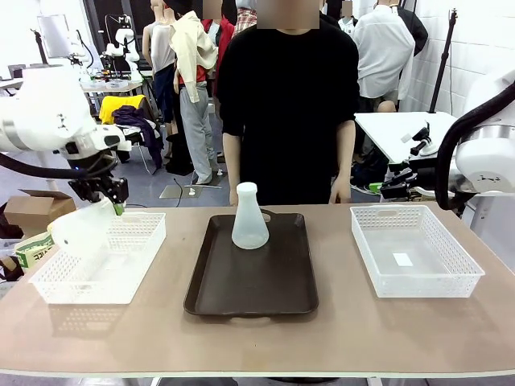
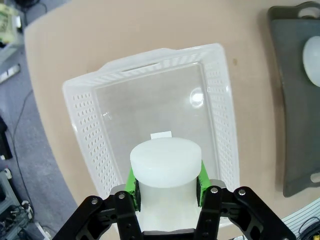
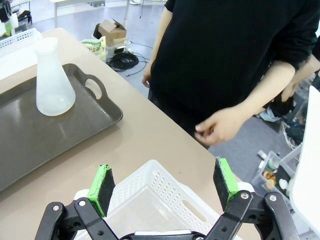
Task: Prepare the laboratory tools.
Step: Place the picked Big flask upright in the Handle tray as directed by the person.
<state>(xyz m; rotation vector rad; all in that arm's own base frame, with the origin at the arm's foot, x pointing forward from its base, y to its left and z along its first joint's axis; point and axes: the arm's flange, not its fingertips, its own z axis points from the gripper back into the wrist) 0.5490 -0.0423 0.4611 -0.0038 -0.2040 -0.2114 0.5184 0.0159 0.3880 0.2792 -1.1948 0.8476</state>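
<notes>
Robot lab w/ clothing racks [image 1: 189, 56] (other rigs behind).

You see two glossy white, rounded arms, the left arm [image 1: 48, 112] and right arm [image 1: 491, 149] trailing thick black cables; the black left gripper [image 2: 167, 187] and right gripper [image 3: 165, 185] carry green pads and silver screws.

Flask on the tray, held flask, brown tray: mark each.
flask on the tray [image 1: 249, 221], front view, its cone-shaped body
held flask [image 2: 165, 162], left wrist view, its round base
brown tray [image 1: 249, 281], front view, bare floor
</notes>
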